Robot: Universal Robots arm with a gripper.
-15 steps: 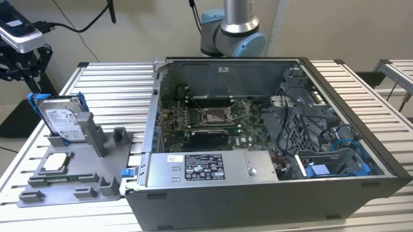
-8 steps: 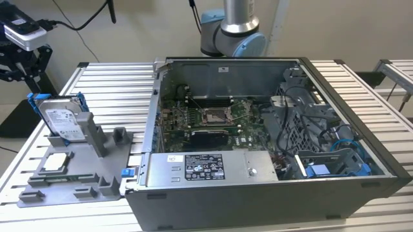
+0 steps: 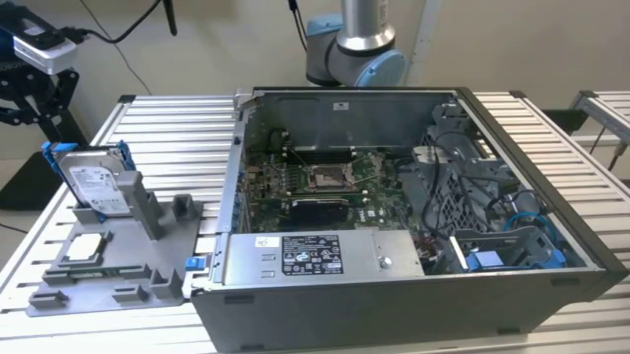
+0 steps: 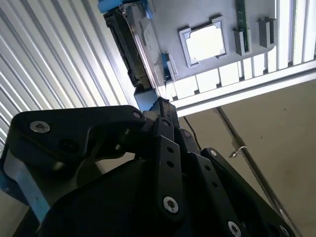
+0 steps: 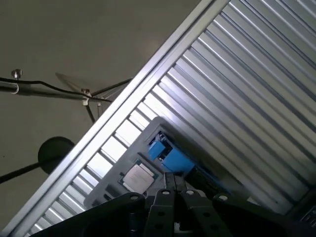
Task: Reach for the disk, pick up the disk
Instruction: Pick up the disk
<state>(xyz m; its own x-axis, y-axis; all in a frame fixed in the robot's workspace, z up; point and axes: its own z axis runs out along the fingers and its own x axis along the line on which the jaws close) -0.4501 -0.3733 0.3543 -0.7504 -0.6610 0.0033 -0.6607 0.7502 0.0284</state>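
Observation:
The disk [image 3: 94,181] is a silver-grey drive with a white label in a blue bracket. It stands upright in a slot of the grey fixture [image 3: 108,284] at the exterior view's left. In the second wrist view the disk [image 4: 131,47] shows edge-on. In the first wrist view the disk's [image 5: 170,159] blue bracket shows. My gripper [image 3: 35,92] hangs above and beyond the table's left edge, apart from the disk. Its black fingers [image 4: 163,111] lie together in both wrist views, with nothing between them. My gripper [image 5: 172,181] points almost straight down.
A small square silver chip [image 3: 87,247] lies flat on the fixture in front of the disk. An open computer case [image 3: 394,221] fills the middle of the slatted metal table [image 3: 177,125]. The arm's base [image 3: 355,51] stands behind the case. Cables hang at the back left.

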